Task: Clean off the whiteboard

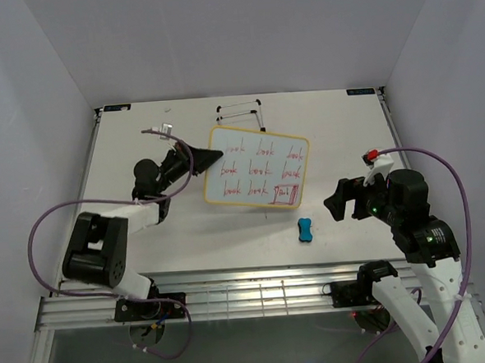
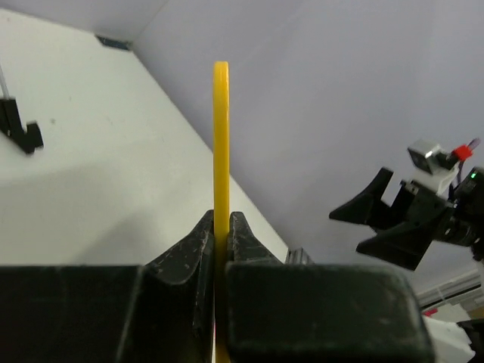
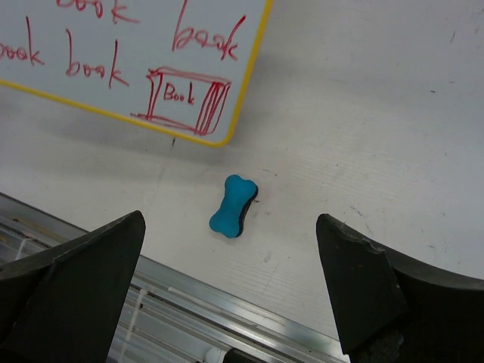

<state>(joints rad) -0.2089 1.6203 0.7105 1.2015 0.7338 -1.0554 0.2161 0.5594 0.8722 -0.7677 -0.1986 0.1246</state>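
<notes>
The whiteboard (image 1: 256, 166) has a yellow frame and rows of red handwriting, plus a small red drawing at its near right corner (image 3: 185, 98). My left gripper (image 1: 212, 157) is shut on its left edge. In the left wrist view that edge (image 2: 220, 136) rises as a thin yellow strip from between the closed jaws of the left gripper (image 2: 221, 219). The blue bone-shaped eraser (image 1: 305, 229) lies on the table just in front of the board's near right corner. My right gripper (image 1: 338, 200) hangs open to its right. In the right wrist view the eraser (image 3: 233, 203) lies between and beyond the wide-apart fingers, untouched.
A black-and-white wire easel stand (image 1: 240, 112) sits at the back of the table behind the board, and part of it (image 2: 21, 128) shows in the left wrist view. A metal rail (image 1: 257, 283) runs along the table's near edge. White walls enclose three sides.
</notes>
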